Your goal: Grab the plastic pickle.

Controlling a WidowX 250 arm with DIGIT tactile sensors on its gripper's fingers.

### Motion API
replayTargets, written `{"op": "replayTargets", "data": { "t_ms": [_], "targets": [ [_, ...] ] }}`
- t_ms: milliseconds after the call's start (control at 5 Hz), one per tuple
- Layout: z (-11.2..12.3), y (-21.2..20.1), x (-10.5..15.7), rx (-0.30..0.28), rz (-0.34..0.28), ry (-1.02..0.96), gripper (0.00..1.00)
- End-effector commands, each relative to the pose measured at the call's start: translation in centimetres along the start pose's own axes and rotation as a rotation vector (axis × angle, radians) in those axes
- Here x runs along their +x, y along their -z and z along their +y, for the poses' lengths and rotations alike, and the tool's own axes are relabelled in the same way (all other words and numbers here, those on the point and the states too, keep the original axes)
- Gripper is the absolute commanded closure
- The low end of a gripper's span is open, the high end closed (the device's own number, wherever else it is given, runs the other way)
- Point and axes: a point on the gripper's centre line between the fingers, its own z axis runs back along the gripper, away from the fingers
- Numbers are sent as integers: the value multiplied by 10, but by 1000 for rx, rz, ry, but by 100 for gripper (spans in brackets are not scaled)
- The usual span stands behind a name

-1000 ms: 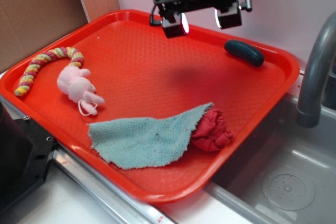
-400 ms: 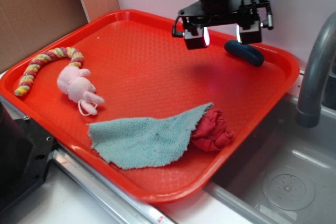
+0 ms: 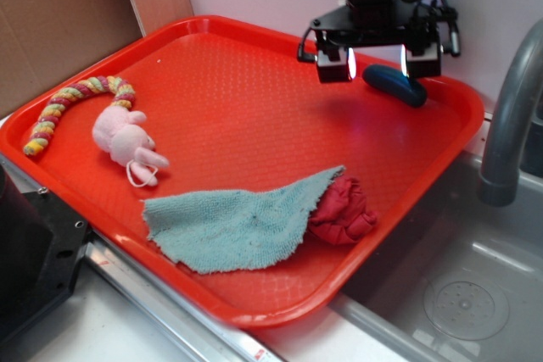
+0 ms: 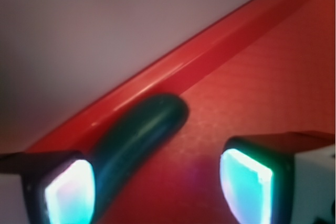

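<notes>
Having shifted right, spread end effector [image 3: 379,61] now hovers over plastic pickle [image 3: 395,86].

We see the plastic pickle [image 3: 397,86] partly hidden behind one gripper finger [image 3: 422,61]; in the wrist view its [image 4: 137,139] lower end is cut off.

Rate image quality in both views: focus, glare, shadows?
Exterior view: sharp and evenly lit; a soft shadow lies on the red tray under the tool, whose pads glow white. Wrist view: blurred throughout; the plastic pickle is soft-edged, the fingertips blown out cyan-white.
</notes>
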Motion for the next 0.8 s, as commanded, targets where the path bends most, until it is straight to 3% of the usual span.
{"op": "replayTargets", "data": {
  "t_ms": [0, 200, 400, 600],
  "targets": [
    [-11, 12, 19, 23, 0, 3, 0],
    [0, 13, 9, 27, 55, 21, 55],
    [7, 11, -1, 17, 112, 67, 100],
    [9, -1, -6, 14, 90, 85, 100]
  ]
}}
